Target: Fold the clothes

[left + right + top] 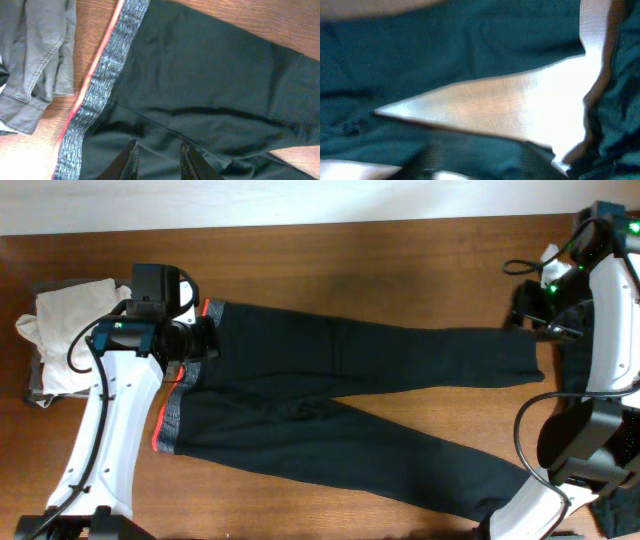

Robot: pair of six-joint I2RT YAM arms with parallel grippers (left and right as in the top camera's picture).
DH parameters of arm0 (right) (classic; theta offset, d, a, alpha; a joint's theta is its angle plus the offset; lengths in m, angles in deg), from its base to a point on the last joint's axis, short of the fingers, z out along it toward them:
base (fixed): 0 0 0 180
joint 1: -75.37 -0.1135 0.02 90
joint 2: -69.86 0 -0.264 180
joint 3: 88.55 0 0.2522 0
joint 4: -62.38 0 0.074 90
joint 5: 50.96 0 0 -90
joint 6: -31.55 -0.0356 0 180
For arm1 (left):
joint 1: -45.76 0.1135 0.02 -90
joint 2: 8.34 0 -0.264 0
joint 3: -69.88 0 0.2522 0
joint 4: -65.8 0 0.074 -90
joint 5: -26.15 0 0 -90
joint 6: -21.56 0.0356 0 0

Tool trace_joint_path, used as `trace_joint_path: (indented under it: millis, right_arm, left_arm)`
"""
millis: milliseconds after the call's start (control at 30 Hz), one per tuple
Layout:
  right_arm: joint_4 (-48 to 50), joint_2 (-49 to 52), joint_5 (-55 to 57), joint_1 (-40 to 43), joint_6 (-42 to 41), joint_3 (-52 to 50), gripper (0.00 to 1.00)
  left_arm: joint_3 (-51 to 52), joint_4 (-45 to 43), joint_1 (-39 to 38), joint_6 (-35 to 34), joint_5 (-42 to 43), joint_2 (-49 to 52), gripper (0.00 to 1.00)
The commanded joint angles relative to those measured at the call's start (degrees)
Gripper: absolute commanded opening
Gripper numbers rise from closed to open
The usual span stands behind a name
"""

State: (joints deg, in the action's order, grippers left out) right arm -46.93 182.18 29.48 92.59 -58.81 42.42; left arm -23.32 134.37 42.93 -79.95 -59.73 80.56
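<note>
Dark pants (340, 395) lie flat on the wooden table, legs spread to the right. The grey waistband with a red edge (172, 415) is at the left. My left gripper (203, 340) hovers over the top of the waistband. In the left wrist view its fingers (160, 160) are only slightly open just above the dark fabric (210, 75), with nothing between them. My right gripper (525, 308) is at the hem of the upper leg. The right wrist view is blurred. It shows both legs (445, 55) with bare wood between them, and its fingers cannot be made out.
A pile of white and grey clothes (65, 330) lies at the left table edge. The grey garment (35, 60) lies beside the waistband. More dark cloth (620, 505) lies at the lower right by the right arm's base.
</note>
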Motion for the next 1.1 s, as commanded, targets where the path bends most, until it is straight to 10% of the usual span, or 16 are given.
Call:
trace_joint_path:
  millis: [0,533,733,1067]
  right_arm:
    - [-1.8,-3.1,-2.1,2.3,0.3,0.3,0.31]
    - [2.2,-33.7,-0.5,7.6,-3.6,-36.7,0.38]
    - [15.0,-39.9,0.2,8.8,-15.4,-58.9,0.04]
    - [11.5,-32.0,-0.5,0.2,-19.7,-60.2,0.04]
  left_arm:
    - [-0.3,-0.2,-0.2,1.2,0.6,0.2,0.28]
    - [-0.3,2.4,-0.2,1.1,0.6,0.2,0.28]
    - [-0.3,2.9,-0.2,0.2,0.6,0.2,0.29]
    - [-0.3,3.5,-0.2,-1.3,0.6,0.2,0.29]
